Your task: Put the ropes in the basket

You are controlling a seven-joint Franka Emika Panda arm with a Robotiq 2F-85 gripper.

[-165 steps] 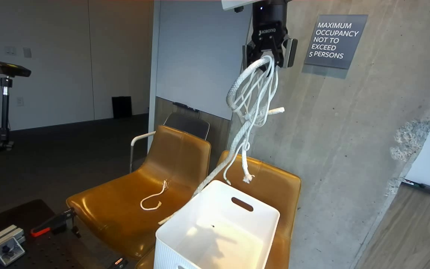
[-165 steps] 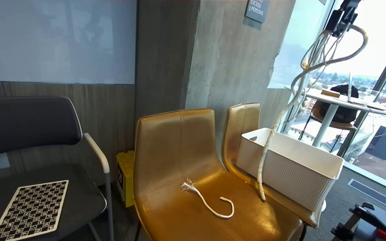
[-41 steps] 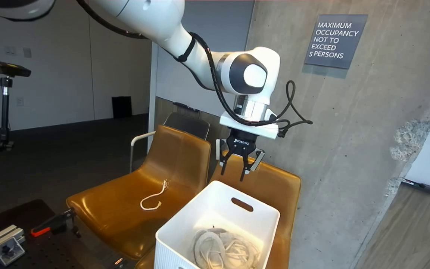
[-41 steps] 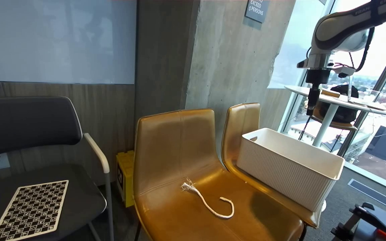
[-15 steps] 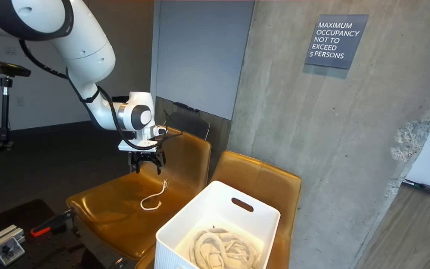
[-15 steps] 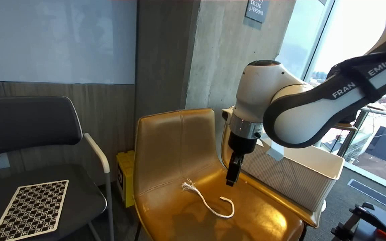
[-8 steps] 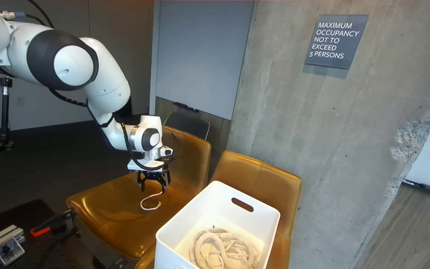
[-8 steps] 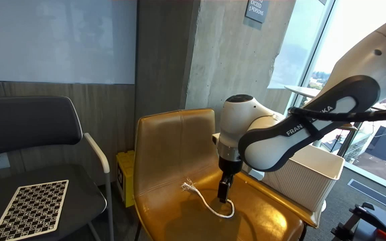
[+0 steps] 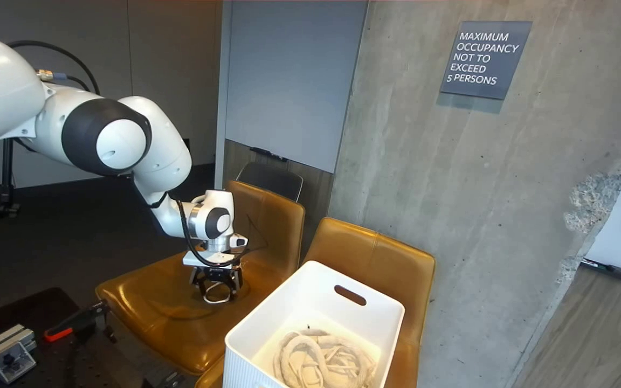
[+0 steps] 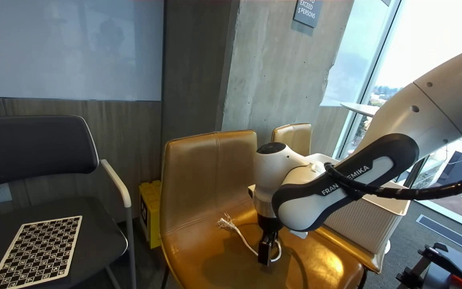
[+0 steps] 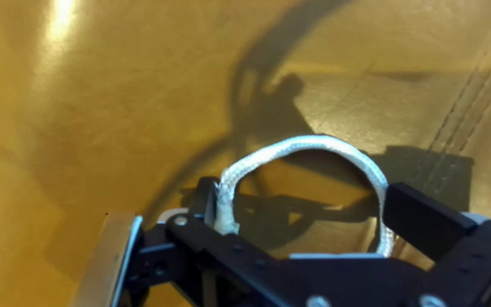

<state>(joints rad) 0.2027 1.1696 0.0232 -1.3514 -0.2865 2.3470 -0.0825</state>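
Mustard-brown chair [image 10: 211, 172], glossy stitched seat [image 11: 122, 106], short off-white rope [image 11: 313, 142] on it, curved at one end, frayed at the other, matching chair [image 9: 370, 237] just beside, carrying white rectangular bin [image 10: 359, 220], dark chair [image 10: 34, 152] nearby, checkered board [image 10: 36, 251] flat upon it.

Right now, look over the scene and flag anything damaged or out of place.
Two things. The short rope on the brown chair has a frayed end, its strands splayed loose, and lies outside the white bin. The concrete wall also has a rough, chipped patch near its edge, unlike the smoother concrete beside it.
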